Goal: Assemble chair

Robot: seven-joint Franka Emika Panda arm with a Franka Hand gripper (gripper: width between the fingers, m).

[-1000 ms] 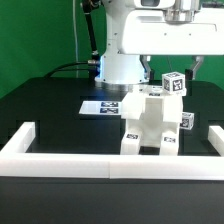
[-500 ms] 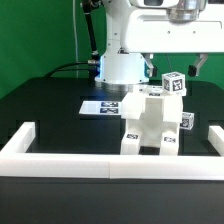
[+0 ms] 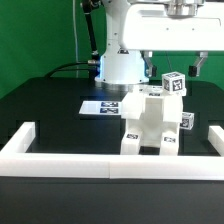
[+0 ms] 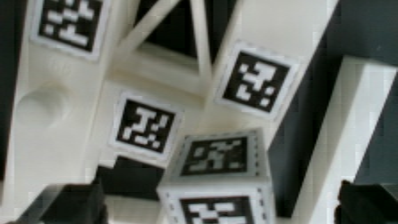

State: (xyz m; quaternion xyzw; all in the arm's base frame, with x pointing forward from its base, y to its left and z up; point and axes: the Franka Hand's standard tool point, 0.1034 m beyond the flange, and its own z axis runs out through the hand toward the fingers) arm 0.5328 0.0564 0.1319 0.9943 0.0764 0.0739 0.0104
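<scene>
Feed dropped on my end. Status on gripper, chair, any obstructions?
Gripper open, empty, above the chair. Chair standing on the black table, untouched. A tagged white cube between them; white barrier wall in front, clear of the chair.

White tagged chair (image 3: 152, 121) upright on table (image 3: 50, 108)

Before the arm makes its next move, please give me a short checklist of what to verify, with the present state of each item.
1. Gripper open, holding nothing: ok.
2. Gripper raised clear above the chair: ok.
3. Chair standing upright on the table: ok.
4. Chair inside the barrier wall, not touching it: ok.
5. All chair joints fully seated: cannot tell.
</scene>
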